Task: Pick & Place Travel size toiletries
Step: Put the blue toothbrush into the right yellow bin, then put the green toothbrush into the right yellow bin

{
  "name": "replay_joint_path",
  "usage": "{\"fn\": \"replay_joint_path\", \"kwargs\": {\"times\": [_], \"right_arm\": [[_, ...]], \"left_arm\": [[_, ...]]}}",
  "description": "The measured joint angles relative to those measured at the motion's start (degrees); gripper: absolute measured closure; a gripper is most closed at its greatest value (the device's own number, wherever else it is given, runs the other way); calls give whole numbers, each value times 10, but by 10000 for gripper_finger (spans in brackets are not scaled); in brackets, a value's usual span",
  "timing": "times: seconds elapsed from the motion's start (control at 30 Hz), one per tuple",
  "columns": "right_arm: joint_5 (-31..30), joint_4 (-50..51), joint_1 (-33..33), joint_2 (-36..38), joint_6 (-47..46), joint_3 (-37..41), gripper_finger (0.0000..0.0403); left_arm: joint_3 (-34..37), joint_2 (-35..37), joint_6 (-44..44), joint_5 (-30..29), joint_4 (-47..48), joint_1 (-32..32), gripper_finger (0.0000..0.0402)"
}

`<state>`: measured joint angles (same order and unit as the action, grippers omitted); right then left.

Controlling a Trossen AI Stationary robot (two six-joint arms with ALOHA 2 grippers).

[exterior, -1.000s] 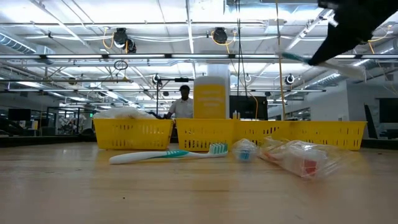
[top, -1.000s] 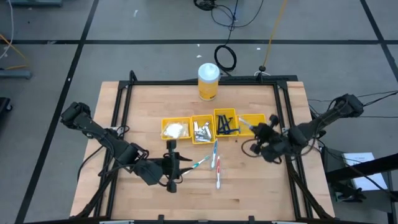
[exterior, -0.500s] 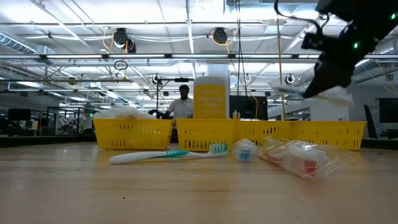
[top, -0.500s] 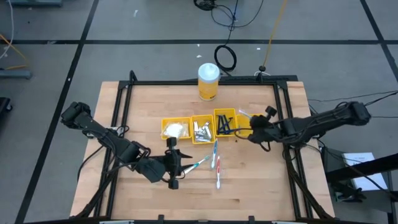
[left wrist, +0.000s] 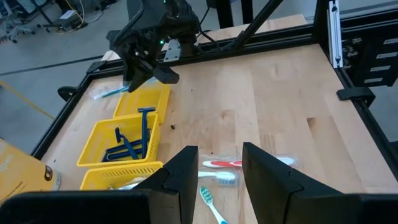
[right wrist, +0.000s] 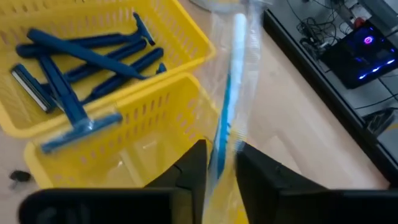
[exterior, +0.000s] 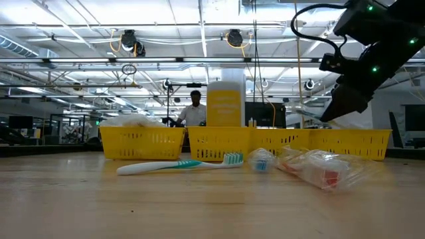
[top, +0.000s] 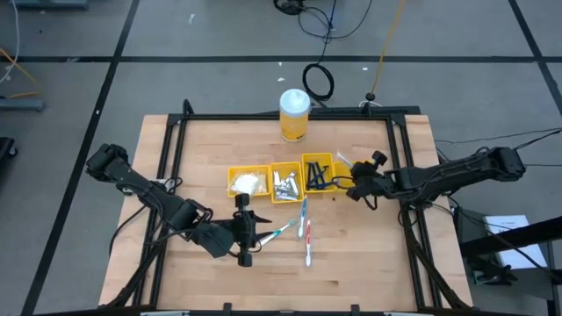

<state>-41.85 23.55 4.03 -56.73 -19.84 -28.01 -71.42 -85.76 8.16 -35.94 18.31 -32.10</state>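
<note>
The right pincer (top: 356, 188) is opening on a wrapped blue toothbrush (right wrist: 227, 93), hanging it over the end bin (left wrist: 144, 101) of the yellow row, next to the one holding the dark blue razors (right wrist: 74, 68). I'd call this the placing step: I'm already letting go so the brush drops inside. Three more toothbrushes (top: 305, 226) lie loose on the bench (top: 202, 149). The left pincer (left wrist: 214, 180) hovers near them, released and empty

Left gripper (left wrist: 219, 163) fingers parted, frame bottom. Toothbrushes (left wrist: 219, 178) just beyond; blue razors (left wrist: 130, 142) in yellow bin (left wrist: 99, 157), centre-left.
</note>
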Motion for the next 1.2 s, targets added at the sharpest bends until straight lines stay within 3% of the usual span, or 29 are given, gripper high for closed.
{"fn": "replay_joint_path", "kwargs": {"times": [0.4,0.53,0.63,0.83,1.07,1.2], "right_arm": [[2,-19,1,34,5,0,211],[39,-6,2,67,14,0,189],[74,-15,2,98,5,0,184],[146,-68,4,148,-14,0,189],[168,-235,62,147,100,0,207],[199,-340,106,135,162,0,208]], "left_arm": [[0,0,44,1,26,0,277],[0,0,66,1,44,0,277],[0,0,85,23,68,1,277],[0,-30,94,131,80,3,277],[0,-147,106,139,86,18,277],[0,-202,166,139,86,47,277]]}}
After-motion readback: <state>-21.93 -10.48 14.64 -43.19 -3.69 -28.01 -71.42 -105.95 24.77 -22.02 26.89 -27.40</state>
